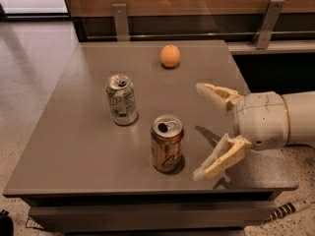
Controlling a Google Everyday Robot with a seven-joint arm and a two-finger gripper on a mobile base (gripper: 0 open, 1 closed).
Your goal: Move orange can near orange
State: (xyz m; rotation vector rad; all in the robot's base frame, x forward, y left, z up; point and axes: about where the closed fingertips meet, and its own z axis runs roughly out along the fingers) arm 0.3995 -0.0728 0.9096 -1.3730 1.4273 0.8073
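The orange can (167,143) stands upright near the front middle of the grey table (74,132), coppery with dark script and an opened silver top. The orange (170,56) lies at the far middle of the table, well behind the can. My gripper (199,130) comes in from the right, just right of the can, with its two cream fingers spread wide apart and nothing between them. One fingertip (202,88) is toward the back, the other (199,174) near the front edge.
A green-and-white silver can (121,100) stands upright to the left of and behind the orange can. A wood-and-glass wall with metal posts (121,21) runs behind the table. The table's front edge is close to the orange can.
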